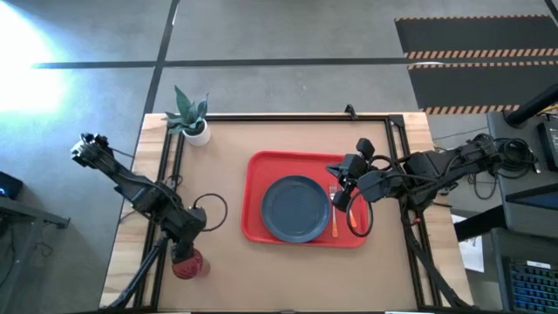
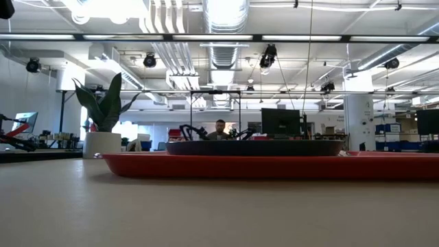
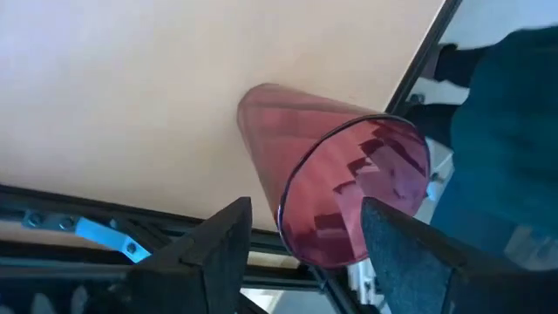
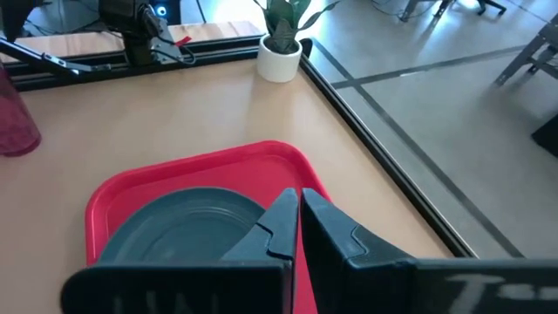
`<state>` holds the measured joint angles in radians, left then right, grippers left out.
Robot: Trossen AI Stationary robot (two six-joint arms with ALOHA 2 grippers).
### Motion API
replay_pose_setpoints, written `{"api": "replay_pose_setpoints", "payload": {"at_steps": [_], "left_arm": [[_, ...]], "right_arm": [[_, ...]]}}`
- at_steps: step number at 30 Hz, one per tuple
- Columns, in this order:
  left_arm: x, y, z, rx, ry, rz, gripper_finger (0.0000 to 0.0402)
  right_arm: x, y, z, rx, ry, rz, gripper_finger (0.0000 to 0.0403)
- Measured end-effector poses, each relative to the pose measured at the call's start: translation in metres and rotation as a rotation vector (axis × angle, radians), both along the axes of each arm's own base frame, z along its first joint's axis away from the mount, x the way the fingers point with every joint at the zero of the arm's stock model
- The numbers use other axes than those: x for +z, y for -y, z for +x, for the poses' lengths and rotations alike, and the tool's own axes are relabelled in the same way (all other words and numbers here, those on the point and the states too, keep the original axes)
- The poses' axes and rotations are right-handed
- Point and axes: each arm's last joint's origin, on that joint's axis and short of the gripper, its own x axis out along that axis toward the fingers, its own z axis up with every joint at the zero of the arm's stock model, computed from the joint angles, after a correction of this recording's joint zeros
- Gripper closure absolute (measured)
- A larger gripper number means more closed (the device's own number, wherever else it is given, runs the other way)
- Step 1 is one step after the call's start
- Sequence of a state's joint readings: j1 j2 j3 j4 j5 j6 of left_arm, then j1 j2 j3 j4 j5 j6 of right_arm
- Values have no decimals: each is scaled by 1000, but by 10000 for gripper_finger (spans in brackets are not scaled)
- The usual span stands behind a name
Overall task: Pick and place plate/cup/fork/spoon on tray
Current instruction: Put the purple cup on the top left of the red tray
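Only left wrist view: left claw (image 3: pixel 301 240) part open above cup (image 3: pixel 336 187); right claw (image 4: pixel 299 214) pressed together

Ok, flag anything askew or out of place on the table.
The cup sits off the tray, near the table's front edge by the left tool, whose fingers stand part open above it. The plate and fork lie on the tray.

The left gripper (image 3: pixel 301 249) has its fingers (image 3: pixel 222 253) part open above the cup (image 3: pixel 336 183), above the table (image 3: pixel 131 96).
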<state>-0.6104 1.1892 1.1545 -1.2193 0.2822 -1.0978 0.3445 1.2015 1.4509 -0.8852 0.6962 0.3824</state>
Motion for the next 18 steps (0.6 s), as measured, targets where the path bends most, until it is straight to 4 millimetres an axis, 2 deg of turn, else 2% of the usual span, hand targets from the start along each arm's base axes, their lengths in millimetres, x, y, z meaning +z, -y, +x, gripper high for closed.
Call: {"api": "replay_pose_setpoints", "payload": {"at_steps": [10,18], "left_arm": [[-17,16,9,-74,-66,43,201],[-37,21,13,-104,-124,91,200]], "right_arm": [[0,0,0,-1,2,1,394],[0,0,0,-1,6,4,394]]}}
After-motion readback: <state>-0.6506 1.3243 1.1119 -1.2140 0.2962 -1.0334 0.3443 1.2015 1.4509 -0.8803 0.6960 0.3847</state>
